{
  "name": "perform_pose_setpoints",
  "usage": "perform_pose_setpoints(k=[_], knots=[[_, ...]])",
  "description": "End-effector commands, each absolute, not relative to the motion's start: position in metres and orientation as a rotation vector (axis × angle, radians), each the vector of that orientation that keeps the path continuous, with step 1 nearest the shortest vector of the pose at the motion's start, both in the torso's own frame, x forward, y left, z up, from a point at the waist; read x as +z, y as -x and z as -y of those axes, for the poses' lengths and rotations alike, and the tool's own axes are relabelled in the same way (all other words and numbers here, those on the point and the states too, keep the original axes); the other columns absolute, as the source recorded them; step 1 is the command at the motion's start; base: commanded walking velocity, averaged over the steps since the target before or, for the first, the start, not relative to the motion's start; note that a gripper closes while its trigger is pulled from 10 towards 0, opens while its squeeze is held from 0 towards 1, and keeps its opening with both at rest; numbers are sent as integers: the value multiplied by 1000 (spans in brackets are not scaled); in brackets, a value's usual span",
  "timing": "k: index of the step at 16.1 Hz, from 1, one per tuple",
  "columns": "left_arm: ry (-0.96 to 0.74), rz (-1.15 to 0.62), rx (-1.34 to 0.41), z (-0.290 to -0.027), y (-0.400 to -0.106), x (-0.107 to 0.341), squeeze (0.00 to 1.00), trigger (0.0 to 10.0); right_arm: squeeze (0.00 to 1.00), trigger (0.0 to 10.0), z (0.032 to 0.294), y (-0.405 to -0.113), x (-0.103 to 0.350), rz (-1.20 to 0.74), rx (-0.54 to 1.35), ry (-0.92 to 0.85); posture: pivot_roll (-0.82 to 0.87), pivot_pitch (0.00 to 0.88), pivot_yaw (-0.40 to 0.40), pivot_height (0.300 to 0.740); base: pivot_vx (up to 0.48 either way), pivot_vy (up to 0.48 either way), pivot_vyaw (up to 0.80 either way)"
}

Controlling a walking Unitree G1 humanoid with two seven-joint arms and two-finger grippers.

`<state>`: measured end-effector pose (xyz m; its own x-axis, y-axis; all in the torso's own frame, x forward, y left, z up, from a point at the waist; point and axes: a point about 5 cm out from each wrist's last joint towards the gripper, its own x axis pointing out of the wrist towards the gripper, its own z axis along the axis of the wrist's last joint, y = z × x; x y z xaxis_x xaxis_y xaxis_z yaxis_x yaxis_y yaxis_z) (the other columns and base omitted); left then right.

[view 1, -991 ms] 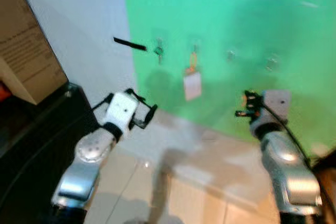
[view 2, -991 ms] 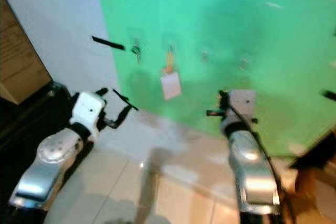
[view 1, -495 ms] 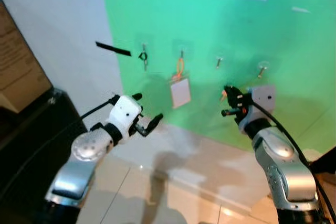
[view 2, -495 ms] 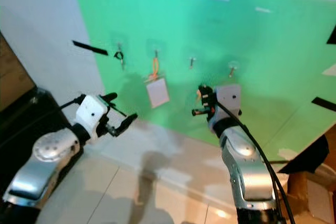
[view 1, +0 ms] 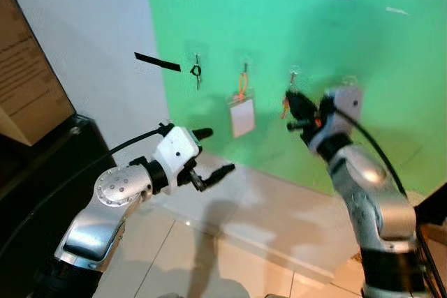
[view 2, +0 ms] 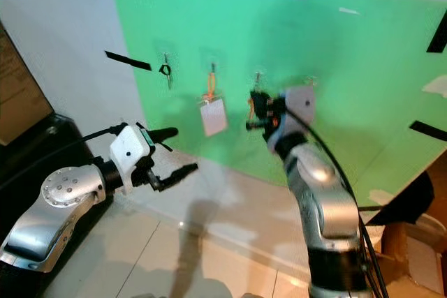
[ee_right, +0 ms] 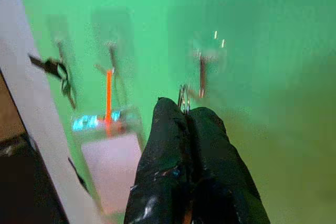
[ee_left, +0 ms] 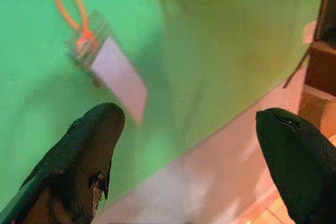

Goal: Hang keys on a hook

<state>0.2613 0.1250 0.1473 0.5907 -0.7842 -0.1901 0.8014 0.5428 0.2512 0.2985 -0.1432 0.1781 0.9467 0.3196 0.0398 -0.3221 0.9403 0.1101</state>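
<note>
Four hooks are seen across the green wall in the eye views; a white tag hangs from the second. The right gripper is raised just below the third, and the left gripper is spread wide, holding nothing. From the right wrist, the fingers are pressed together on a key ring beside the hook.

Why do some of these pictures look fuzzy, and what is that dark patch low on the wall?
Left eye view: the right gripper is smeared, the hooks fairly sharp. Right wrist view: the key ring and hook look soft. Left wrist view: the card is blurred, the near black fingers dark. Right eye view: the patch is a shadow.
</note>
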Motion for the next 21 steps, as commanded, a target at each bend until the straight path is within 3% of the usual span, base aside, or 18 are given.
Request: perform_pose_setpoints(k=[1, 12, 21], knots=[[-335, -44, -962, -124, -261, 154, 0, 10000, 0, 10000, 144, -301, 179, 12, 325, -144, -81, 0, -7, 740, 0, 0, 0], [-294, -54, -1007, -120, -255, 155, 0, 10000, 0, 10000, 155, -306, 182, -10, 274, -245, -80, 0, -16, 740, 0, 0, 0], [-292, -67, -1030, -121, -253, 154, 0, 10000, 0, 10000, 145, -294, 181, -27, 384, -232, -86, 0, -11, 740, 0, 0, 0]])
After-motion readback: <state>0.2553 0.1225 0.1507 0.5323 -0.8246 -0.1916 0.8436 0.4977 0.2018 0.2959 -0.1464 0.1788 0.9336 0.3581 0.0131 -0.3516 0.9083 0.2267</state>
